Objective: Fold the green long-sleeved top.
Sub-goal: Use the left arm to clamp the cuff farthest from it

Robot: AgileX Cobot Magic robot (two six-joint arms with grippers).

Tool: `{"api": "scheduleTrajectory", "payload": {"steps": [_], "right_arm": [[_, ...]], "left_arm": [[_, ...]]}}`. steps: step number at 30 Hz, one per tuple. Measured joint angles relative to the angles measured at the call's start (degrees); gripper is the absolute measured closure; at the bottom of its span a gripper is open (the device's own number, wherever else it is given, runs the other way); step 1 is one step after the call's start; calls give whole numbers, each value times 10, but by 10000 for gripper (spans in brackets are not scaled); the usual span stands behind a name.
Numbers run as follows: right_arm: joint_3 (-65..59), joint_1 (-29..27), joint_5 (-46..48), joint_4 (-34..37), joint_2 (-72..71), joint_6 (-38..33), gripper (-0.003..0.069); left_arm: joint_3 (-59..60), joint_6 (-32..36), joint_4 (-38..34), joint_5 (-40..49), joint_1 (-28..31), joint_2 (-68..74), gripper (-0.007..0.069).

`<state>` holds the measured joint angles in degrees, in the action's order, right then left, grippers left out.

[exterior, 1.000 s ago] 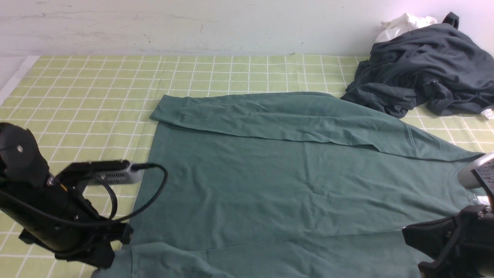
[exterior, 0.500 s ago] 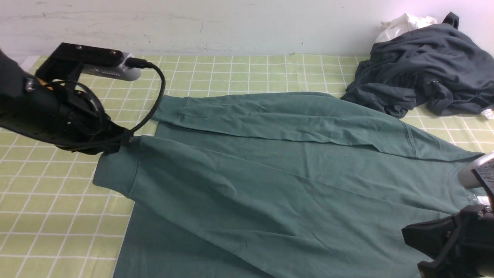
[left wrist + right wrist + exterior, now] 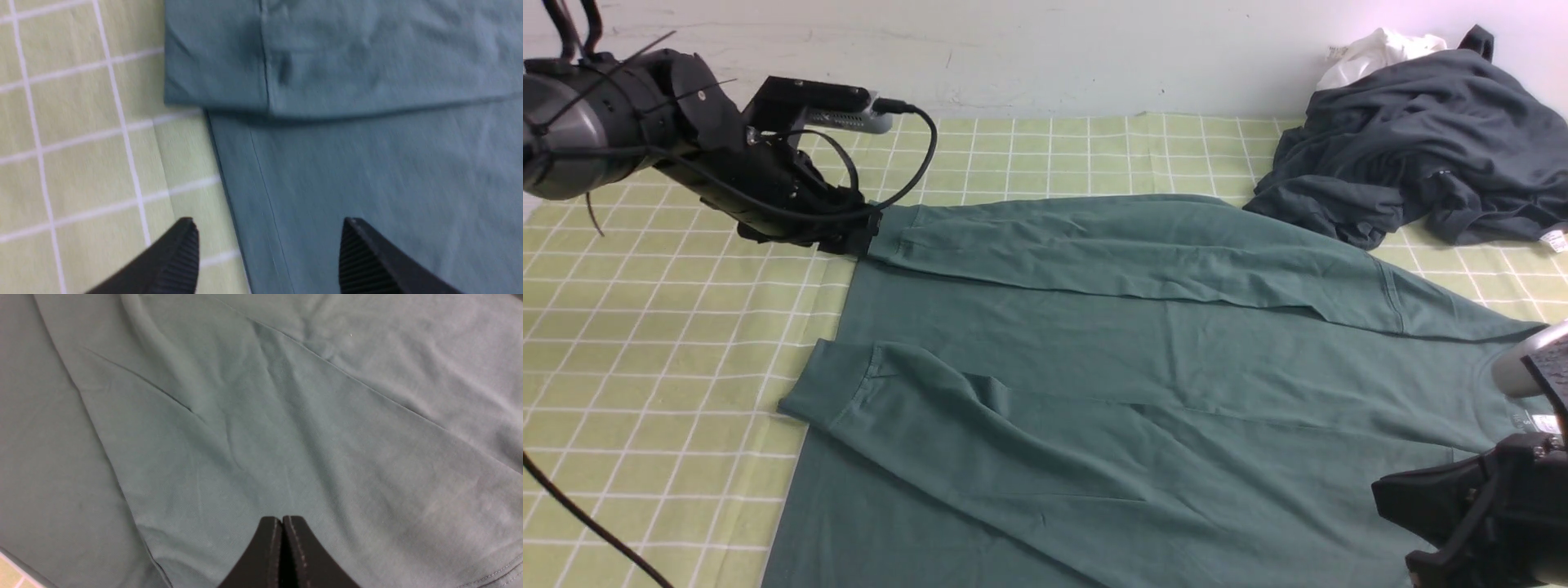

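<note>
Green long-sleeved top (image 3: pixel 1094 351) spread across table (image 3: pixel 686 457), both sleeves laid inward. Left gripper (image 3: pixel 267 249) spread wide near table's left edge; right gripper (image 3: pixel 282 555) pressed together (dark garment (image 3: pixel 1429 147) heaped at far right corner).

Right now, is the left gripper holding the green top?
No, the left gripper's fingertips stand wide apart with nothing between them, above the top.

No text, brand or number can be read; only small white labels are seen, one beyond the right fingers (image 3: pixel 282 555) on the dark garment (image 3: pixel 1429 147), one nearer them on the green top (image 3: pixel 1094 351), their print too small.
</note>
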<state>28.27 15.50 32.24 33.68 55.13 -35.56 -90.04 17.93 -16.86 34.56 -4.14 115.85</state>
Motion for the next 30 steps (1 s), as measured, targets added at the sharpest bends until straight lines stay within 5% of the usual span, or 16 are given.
{"api": "scheduleTrajectory", "payload": {"steps": [13, 17, 24, 30], "right_arm": [[0, 0, -7, 10, 0, 0, 667], [0, 0, -13, 10, 0, 0, 667], [0, 0, -13, 10, 0, 0, 667], [0, 0, -13, 10, 0, -2, 667]], "left_arm": [[-159, -61, 1, -62, 0, 191, 141], [-175, -62, 0, -80, 0, 205, 251], [-182, -61, -2, -26, 0, 190, 561], [-186, -59, 0, 113, 0, 111, 598]]}}
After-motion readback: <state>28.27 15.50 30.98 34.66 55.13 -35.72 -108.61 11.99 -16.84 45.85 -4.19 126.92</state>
